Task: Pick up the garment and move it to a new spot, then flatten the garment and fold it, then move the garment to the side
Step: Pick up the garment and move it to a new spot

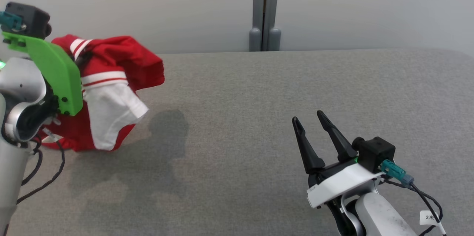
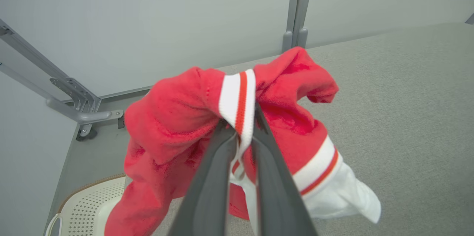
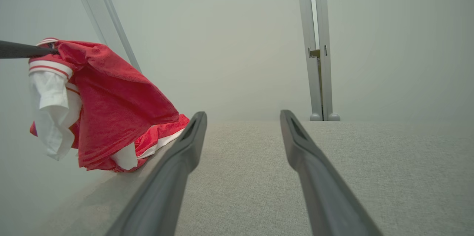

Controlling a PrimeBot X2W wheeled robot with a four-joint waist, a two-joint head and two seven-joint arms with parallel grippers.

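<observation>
The left pincer (image 2: 241, 126) is clamped on the red-and-white garment (image 2: 166, 117), which drapes below its tips toward the grey fabric surface (image 1: 259, 95). The right pincer (image 1: 307, 116) has its fingers apart and points at the pale wall (image 1: 166, 6).

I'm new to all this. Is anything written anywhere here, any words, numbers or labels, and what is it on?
"2", then a character that looks like "米", somewhat blurred: on the white tag hanging near the right end effector.
A tiny dark marking on the white bracket behind that end effector: too small to read.
The garment shows red and white stripes, with no lettering to be seen.
</observation>
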